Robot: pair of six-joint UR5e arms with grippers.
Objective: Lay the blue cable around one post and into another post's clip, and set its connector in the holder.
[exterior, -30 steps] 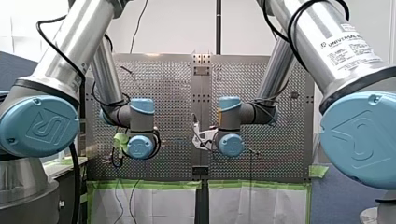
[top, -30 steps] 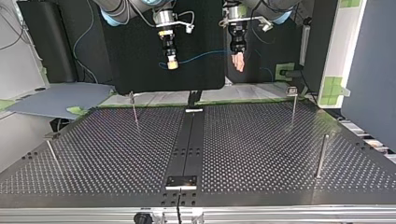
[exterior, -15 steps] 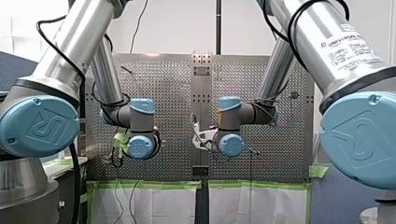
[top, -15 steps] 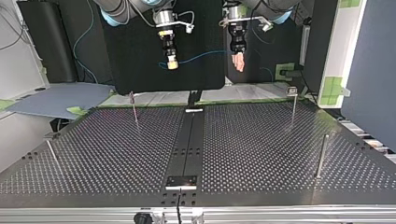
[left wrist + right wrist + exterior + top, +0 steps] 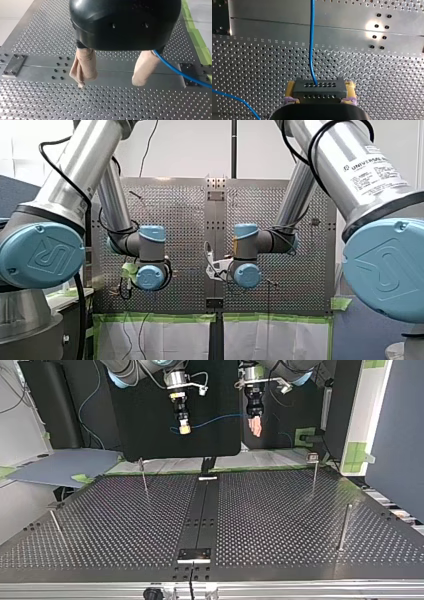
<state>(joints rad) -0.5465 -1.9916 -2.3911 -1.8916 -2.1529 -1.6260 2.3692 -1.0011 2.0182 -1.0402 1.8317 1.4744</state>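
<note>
Where the right gripper (image 5: 320, 86) squeezes tight, you see the black plug (image 5: 319, 91) between its yellow pads (image 5: 290, 87). The blue cable (image 5: 312, 45) runs out over the table (image 5: 387, 82). The left gripper (image 5: 110, 82) hangs wide open, holding nothing, with the cable just beside it.

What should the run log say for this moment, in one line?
right gripper: shut on connector | left gripper: open, cable beside one finger | cable: hangs between grippers, above table | posts: no cable around them
</note>
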